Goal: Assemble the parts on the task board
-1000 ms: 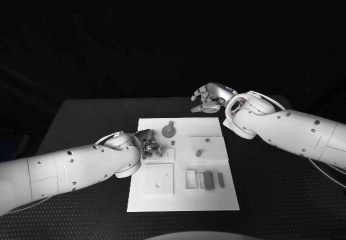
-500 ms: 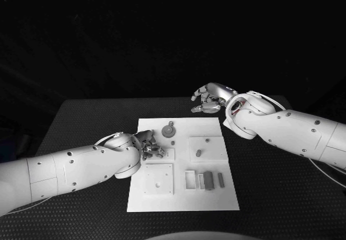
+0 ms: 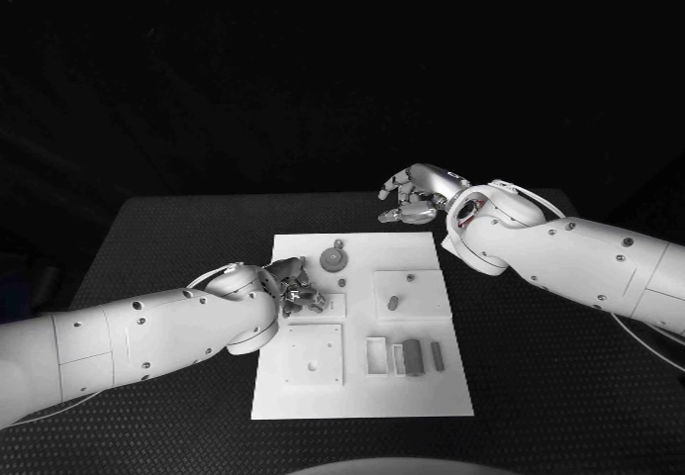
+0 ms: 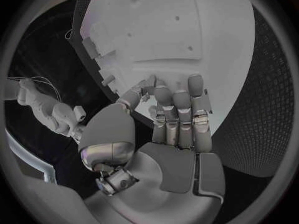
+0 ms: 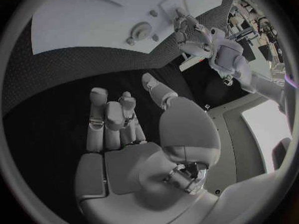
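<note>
The white task board (image 3: 364,396) lies mid-table. On it are a grey gear (image 3: 333,260), a peg (image 3: 339,244), a square plate (image 3: 404,294) with two small pegs, a holed plate (image 3: 312,354) and a slotted tray (image 3: 385,356) with grey bars (image 3: 413,356). My left hand (image 3: 293,287) is at the board's left edge, fingers bent down onto a small square block (image 3: 326,305). In the left wrist view the fingertips (image 4: 165,92) and thumb meet at the board (image 4: 187,35); a held piece cannot be made out. My right hand (image 3: 419,193) hovers beyond the board's far right corner, fingers apart, holding nothing.
Black textured table (image 3: 542,376) surrounds the board on all sides. The right forearm (image 3: 571,257) slants over the table's right part. In the right wrist view the board (image 5: 93,20) and the gear (image 5: 142,32) lie ahead of my right hand (image 5: 124,129).
</note>
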Tool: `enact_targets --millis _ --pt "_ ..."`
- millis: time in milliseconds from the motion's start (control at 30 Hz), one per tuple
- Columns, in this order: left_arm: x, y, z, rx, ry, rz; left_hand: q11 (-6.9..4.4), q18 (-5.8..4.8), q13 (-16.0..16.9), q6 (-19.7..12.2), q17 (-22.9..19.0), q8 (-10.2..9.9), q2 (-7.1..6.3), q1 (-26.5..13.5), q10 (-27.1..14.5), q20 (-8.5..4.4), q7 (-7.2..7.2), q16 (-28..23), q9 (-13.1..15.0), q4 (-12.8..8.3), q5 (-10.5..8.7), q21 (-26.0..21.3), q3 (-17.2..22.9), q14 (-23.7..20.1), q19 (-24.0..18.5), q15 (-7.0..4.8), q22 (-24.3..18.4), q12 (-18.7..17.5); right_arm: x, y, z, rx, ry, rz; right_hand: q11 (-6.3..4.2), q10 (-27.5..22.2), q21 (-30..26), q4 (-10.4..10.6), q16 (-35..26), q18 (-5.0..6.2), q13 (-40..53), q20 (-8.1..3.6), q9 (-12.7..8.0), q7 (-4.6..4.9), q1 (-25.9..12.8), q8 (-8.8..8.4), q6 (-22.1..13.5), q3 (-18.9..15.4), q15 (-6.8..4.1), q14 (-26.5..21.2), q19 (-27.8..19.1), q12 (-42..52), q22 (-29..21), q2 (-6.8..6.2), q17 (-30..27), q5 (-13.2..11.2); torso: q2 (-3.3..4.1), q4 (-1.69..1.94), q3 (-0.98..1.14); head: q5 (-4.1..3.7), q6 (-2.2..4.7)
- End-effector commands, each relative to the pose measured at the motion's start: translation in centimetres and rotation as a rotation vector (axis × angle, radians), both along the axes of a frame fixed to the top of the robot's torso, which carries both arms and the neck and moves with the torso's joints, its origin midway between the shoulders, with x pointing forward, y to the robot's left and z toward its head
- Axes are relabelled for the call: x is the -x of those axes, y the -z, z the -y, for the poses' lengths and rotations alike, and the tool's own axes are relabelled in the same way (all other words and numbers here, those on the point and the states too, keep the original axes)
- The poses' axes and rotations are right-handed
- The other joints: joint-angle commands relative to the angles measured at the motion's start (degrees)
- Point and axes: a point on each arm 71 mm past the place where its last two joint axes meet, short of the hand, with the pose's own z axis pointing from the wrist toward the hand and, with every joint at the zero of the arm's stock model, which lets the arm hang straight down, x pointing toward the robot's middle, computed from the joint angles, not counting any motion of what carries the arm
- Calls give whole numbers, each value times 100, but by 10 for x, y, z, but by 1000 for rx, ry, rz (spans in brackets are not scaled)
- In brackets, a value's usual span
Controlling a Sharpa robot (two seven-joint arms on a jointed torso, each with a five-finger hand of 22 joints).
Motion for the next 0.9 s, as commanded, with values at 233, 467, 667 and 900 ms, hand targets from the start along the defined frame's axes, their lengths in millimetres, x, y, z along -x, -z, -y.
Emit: enact_targets --millis 233,467,667,900 --pt "1 -1 -1 50 -22 52 -29 49 -11 15 -10 39 436 423 33 -12 -4 41 4 -135 -24 45 78 14 47 -18 132 31 0 1 0 5 -6 -4 -12 -34 -37 46 -9 173 -6 4 -8 207 -57 25 -177 2 7 -36 29 38 88 -25 -7 -9 0 -3 0 -4 -1" --pt "0 -1 -3 53 -37 62 -40 53 -14 27 -13 49 448 422 49 -15 -14 50 1 -133 -27 59 72 35 64 -21 132 35 0 1 0 5 -6 -5 -12 -34 -37 50 -8 173 -7 4 -8 207 -60 26 -178 2 7 -36 29 39 88 -25 -7 -9 -1 2 2 -6 -5" --pt "-1 -1 -4 44 -39 54 -43 54 -18 29 -17 51 463 415 54 -15 -16 51 -2 -129 -28 64 69 44 70 -22 131 33 0 1 -1 5 -7 -5 -12 -34 -37 52 -8 173 -8 4 -8 207 -61 26 -178 2 7 -36 29 39 88 -25 -7 -9 -2 2 4 -2 -10" --pt "0 0 -3 38 -35 43 -44 53 -22 29 -21 53 475 399 55 -14 -17 49 -6 -124 -38 66 61 48 70 -23 129 31 0 1 -1 6 -7 -6 -12 -34 -37 53 -8 173 -9 4 -8 207 -61 26 -179 2 7 -36 29 40 88 -26 -7 -9 0 0 2 1 -10"
